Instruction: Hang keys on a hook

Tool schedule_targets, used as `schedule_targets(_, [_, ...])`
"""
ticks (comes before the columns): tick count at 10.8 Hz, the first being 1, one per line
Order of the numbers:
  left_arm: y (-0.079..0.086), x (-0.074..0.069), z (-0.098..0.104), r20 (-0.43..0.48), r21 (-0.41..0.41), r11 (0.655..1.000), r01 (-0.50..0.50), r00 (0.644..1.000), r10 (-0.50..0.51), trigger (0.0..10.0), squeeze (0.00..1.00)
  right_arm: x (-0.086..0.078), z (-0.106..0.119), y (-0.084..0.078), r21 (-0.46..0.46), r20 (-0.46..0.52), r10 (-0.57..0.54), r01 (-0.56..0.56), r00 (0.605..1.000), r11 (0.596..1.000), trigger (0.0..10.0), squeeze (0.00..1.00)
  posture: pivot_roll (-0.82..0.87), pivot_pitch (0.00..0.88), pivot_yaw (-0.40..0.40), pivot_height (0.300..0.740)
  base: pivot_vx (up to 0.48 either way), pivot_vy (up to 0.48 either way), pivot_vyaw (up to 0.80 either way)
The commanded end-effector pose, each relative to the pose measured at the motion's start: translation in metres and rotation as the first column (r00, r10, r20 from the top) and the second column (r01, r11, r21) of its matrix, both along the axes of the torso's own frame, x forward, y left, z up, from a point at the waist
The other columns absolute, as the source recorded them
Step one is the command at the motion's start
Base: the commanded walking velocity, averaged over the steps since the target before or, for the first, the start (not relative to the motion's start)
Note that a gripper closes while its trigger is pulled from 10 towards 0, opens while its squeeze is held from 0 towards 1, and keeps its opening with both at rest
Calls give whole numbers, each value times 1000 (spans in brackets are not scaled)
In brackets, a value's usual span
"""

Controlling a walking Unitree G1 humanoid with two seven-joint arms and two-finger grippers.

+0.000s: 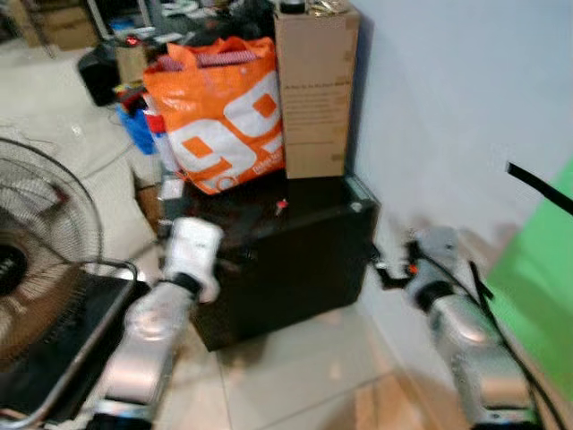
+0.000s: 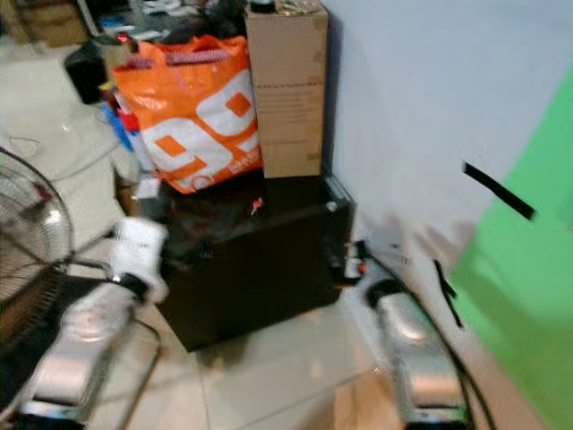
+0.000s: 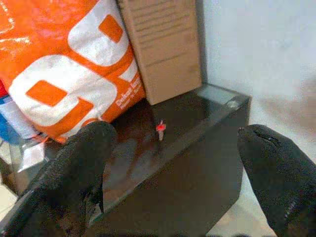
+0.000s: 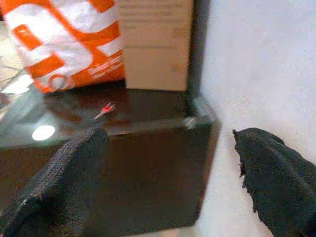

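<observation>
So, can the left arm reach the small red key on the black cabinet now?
Probably yes. The left gripper has its jaws open toward the key, which lies bare on the cabinet top, apart from the orange bag.

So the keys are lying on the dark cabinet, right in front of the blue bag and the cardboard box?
Not quite: the bag is orange and white, not blue, as the left eye view shows. The keys do lie on the dark cabinet, in front of it and the cardboard box.

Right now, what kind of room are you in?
Probably a cluttered storage corner of a home: an orange shopping bag and a cardboard box sit on a dark cabinet, with a standing fan nearby.
</observation>
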State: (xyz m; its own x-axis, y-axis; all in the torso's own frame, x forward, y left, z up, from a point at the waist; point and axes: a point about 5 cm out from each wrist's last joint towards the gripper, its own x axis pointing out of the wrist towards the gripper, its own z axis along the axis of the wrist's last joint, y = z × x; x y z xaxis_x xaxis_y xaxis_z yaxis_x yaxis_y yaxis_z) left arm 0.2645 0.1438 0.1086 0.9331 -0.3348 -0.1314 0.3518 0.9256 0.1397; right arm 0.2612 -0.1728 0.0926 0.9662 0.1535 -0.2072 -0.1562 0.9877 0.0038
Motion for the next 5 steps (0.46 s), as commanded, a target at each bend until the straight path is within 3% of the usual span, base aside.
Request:
schedule_targets(1, [11, 4, 5, 17, 23, 999, -34, 999, 33, 10000, 118, 3, 4, 6, 7, 25, 5, -6, 1000, 1000, 10000, 1000, -44, 0, 58, 740, 322, 0, 0])
schedule_targets(5, [10, 6, 6, 22, 19, 999, -35, 999, 34, 10000, 122, 4, 7, -1, 4, 39, -20, 20, 999, 1000, 10000, 1000, -47, 0, 57, 740, 320, 0, 0])
